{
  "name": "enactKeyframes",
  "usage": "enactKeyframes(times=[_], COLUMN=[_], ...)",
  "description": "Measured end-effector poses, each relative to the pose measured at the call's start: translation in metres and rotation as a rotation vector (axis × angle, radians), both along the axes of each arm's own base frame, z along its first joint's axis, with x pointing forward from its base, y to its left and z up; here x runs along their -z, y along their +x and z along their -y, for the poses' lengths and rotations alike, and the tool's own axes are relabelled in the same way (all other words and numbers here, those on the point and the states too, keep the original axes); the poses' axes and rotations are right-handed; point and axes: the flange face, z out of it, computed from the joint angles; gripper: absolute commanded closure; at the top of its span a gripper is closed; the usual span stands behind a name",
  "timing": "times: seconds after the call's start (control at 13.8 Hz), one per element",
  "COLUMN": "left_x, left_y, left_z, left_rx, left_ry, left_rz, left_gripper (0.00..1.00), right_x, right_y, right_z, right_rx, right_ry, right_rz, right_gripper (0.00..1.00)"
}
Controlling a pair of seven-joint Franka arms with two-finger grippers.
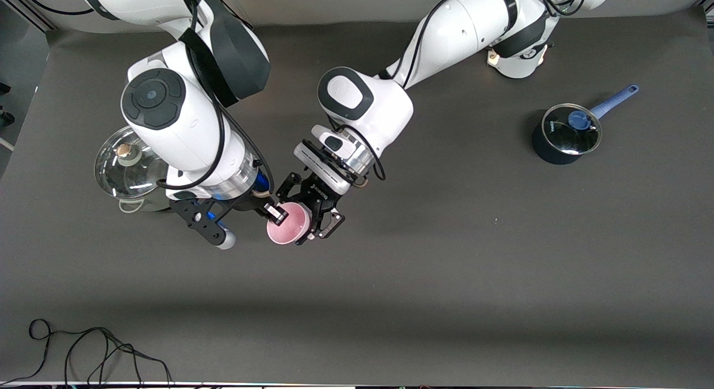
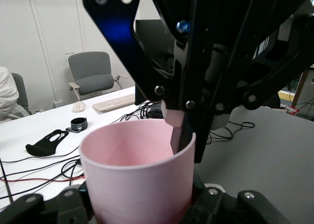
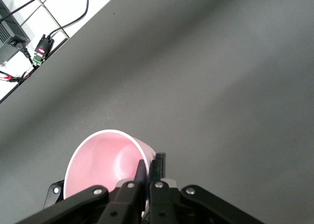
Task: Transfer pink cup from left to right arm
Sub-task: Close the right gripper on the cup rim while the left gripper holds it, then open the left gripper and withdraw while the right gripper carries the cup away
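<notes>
The pink cup hangs tilted in the air over the middle of the table, with both grippers on it. My left gripper, the black claw, is shut around the cup's lower body. In the left wrist view its fingers hug the base. My right gripper is shut on the cup's rim, with one finger inside the wall and one outside. The same pinch on the rim appears in the left wrist view, where the right gripper reaches down from above. The cup is empty.
A steel pot with a glass lid stands toward the right arm's end, partly under that arm. A dark blue saucepan with a glass lid and blue handle sits toward the left arm's end. A black cable lies at the table's near edge.
</notes>
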Motion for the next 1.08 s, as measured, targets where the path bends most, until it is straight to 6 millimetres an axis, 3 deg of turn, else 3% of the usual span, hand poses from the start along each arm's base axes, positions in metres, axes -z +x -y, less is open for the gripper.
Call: enactKeyframes(times=[0.14, 0.22, 0.29, 0.8, 0.94, 1.08], left_x=[0.000, -0.001, -0.001, -0.005, -0.006, -0.008], left_y=[0.000, 0.000, 0.000, 0.015, 0.016, 0.021], left_z=[0.000, 0.000, 0.000, -0.012, -0.013, -0.017], left_rx=[0.000, 0.000, 0.000, -0.015, -0.013, -0.011], left_ry=[0.001, 0.001, 0.001, 0.057, 0.060, 0.059], left_rz=[0.002, 0.003, 0.003, 0.079, 0.086, 0.092], left_gripper=[1.00, 0.61, 0.01, 0.00, 0.00, 0.00], right_x=[-0.001, -0.001, -0.001, -0.007, -0.010, -0.012], right_y=[0.000, 0.000, 0.000, 0.002, 0.009, 0.021], right_z=[0.000, 0.000, 0.000, -0.002, 0.006, 0.028], right_rx=[0.000, 0.000, 0.000, -0.001, -0.023, -0.039], right_ry=[0.000, 0.001, 0.001, 0.015, -0.006, -0.032], right_rz=[0.001, 0.001, 0.002, 0.037, 0.075, 0.106], right_gripper=[1.00, 1.00, 1.00, 1.00, 1.00, 1.00])
